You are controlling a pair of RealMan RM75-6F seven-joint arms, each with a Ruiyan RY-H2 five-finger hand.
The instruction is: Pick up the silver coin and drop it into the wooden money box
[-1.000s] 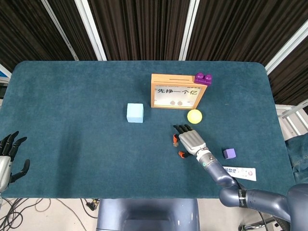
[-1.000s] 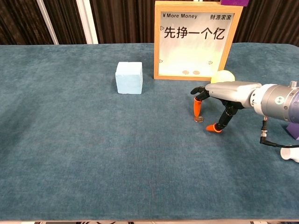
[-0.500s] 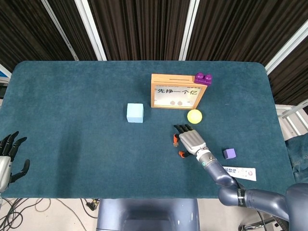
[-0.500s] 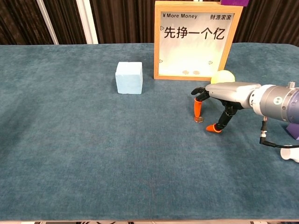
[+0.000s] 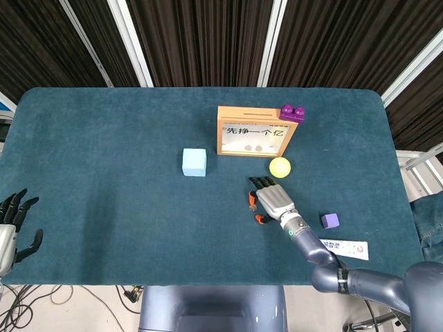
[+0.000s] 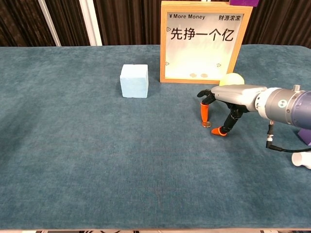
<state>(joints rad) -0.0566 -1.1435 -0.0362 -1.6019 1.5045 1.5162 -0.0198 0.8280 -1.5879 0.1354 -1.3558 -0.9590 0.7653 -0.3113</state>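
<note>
1. Dark slatted walls back a teal worktop (image 5: 104, 152) in the head view. The wooden money box (image 5: 250, 130) stands toward the far edge. The right hand (image 5: 271, 201) reaches down right of centre; the left hand (image 5: 12, 225) hovers at the near left corner, fingers spread, holding nothing.
2. Chest view: orange-tipped fingers (image 6: 205, 112) straddle the silver coin (image 6: 207, 124), which lies flat on the worktop, not gripped. A light blue cube (image 6: 134, 80) sits left of the box.
</note>
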